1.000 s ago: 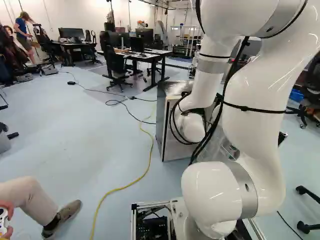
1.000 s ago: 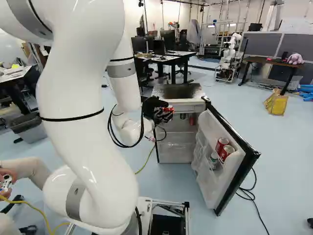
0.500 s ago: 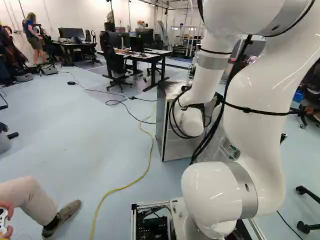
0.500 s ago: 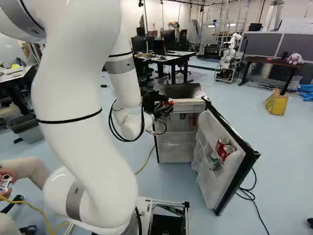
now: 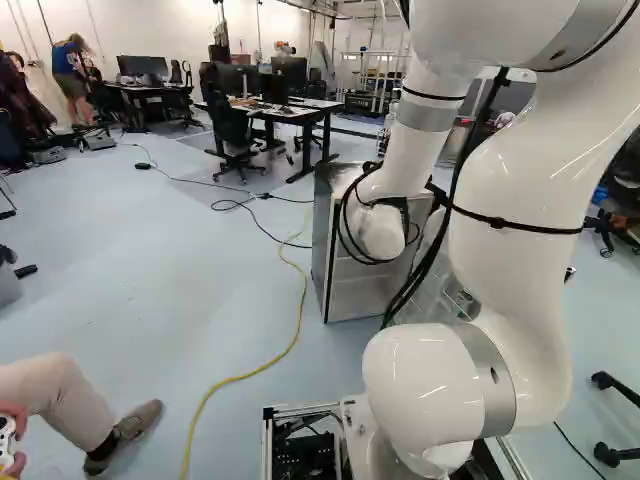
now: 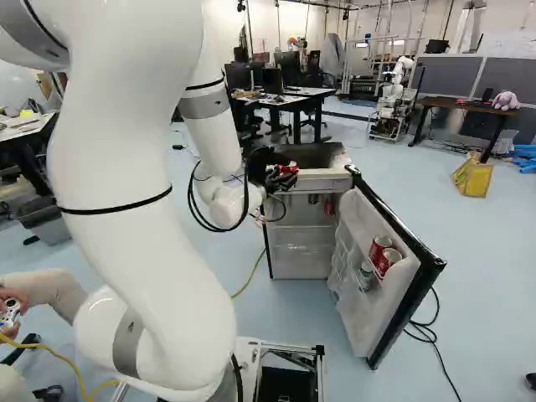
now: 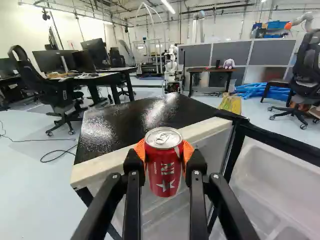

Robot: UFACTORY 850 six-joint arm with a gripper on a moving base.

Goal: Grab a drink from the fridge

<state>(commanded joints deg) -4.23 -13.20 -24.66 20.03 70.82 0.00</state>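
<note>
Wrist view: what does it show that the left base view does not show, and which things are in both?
Only the wrist view: a red can upright between the orange pads of the gripper, with its top visible.
Only the left base view: the yellow cable on the floor, and a person's hand with a controller.
Both: the fridge, its open door and a desk with monitors.

The red can [image 7: 163, 172], silver-topped with a pale star, was upright between the jaws, gripped from both sides; the fridge [image 7: 132, 120], black-topped, stood open ahead of and below them; two red cans [image 6: 389, 261] sat in its door, lower than the jaws.
</note>
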